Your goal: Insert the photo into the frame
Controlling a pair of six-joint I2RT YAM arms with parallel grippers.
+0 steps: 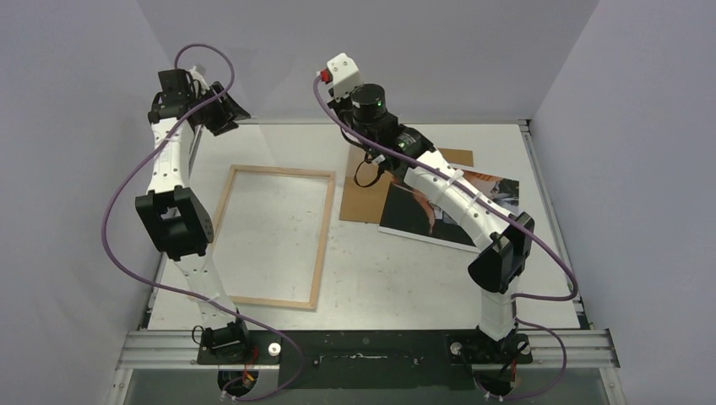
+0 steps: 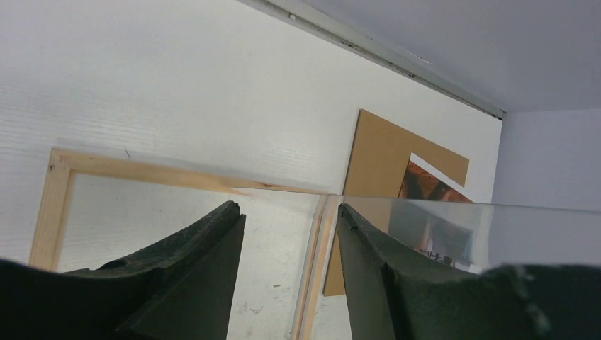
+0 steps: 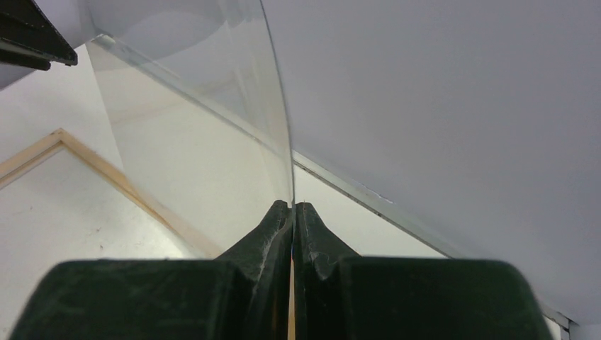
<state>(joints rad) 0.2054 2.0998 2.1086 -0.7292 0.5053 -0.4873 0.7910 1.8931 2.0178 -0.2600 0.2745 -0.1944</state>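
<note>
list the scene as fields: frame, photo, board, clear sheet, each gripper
frame: flat on the table, wood back up, nothing in it
photo: partly on the backing board, right of the frame
clear sheet: held up off the table, pinched by right gripper
left gripper: open
right gripper: shut on the clear sheet

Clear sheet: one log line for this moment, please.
right pincer: shut on clear sheet, raised | left pincer: open | frame: flat, empty | photo: partly on board
</note>
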